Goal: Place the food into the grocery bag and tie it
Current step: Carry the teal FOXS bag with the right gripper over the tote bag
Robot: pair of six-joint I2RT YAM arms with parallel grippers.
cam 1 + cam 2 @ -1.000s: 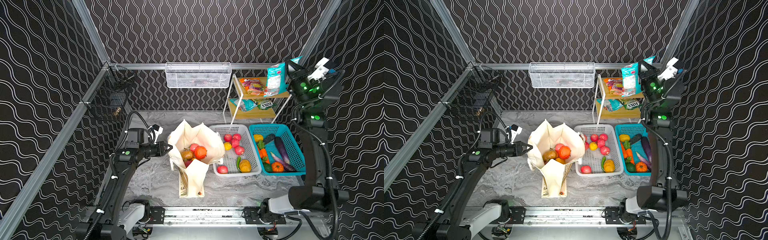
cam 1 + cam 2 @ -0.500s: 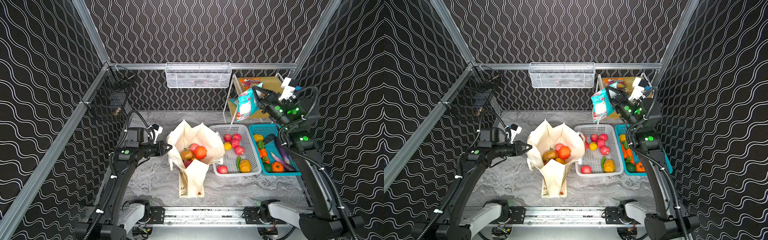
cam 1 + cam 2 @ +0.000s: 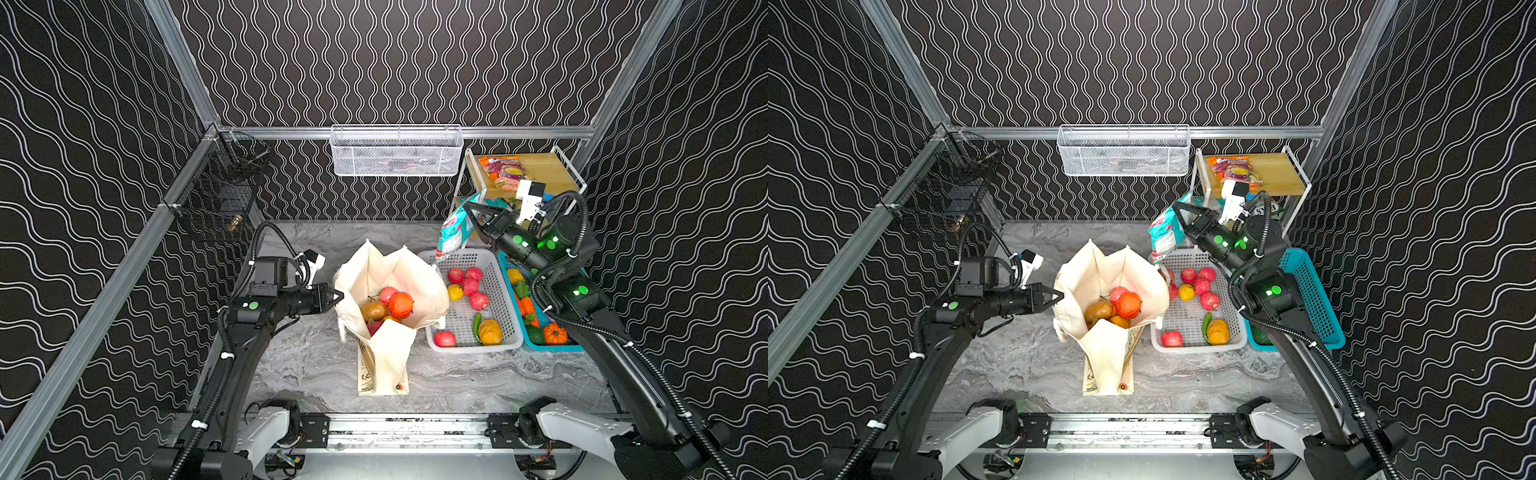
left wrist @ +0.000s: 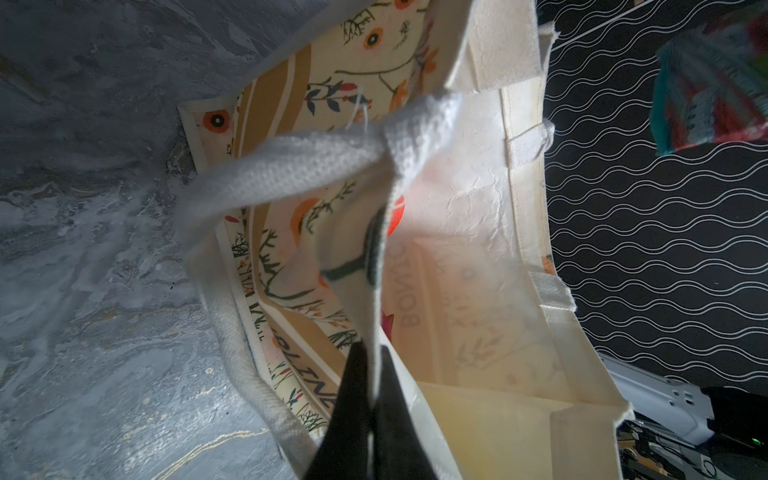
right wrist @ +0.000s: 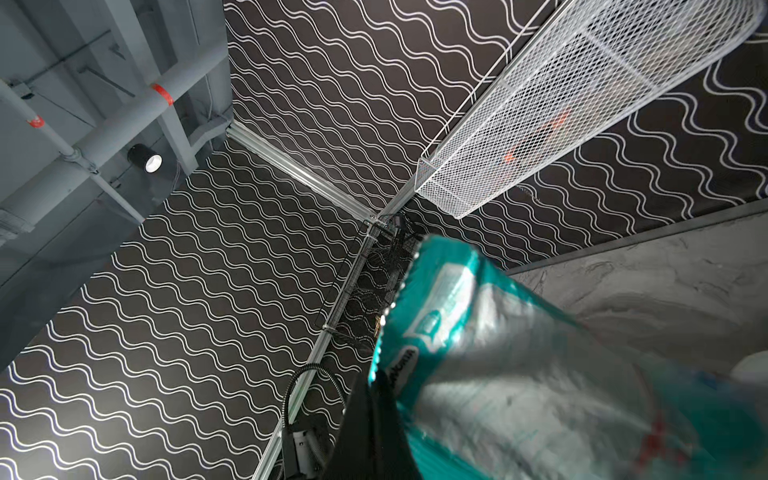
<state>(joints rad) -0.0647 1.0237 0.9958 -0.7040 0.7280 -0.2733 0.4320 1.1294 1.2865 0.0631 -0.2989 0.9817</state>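
Note:
The grocery bag (image 3: 419, 274) (image 3: 1100, 270), a cream tote, stands open mid-table. Food lies inside it: a red-orange tomato (image 3: 401, 303) and a brown fruit (image 3: 372, 309) on top. My left gripper (image 3: 338, 296) (image 3: 1059, 296) is shut on the bag's left rim. In the left wrist view its jaws (image 4: 372, 353) pinch the cloth edge, with a thick cream handle (image 4: 291, 166) draped across. My right gripper (image 3: 469, 206) (image 3: 1177, 206) is shut on a teal snack packet (image 3: 453, 232) (image 5: 519, 353). The packet hangs above the table just behind and to the right of the bag's mouth.
A white basket (image 3: 478, 349) with red and yellow fruit sits right of the bag, and a teal basket (image 3: 552, 348) of vegetables lies beyond it. A shelf rack (image 3: 540, 170) with an orange packet stands back right. A white mesh basket (image 3: 397, 151) hangs on the back wall.
My right arm has swung down and leftward from high beside the shelf rack, carrying the teal packet to just behind the bag. The left arm has kept still on the rim.

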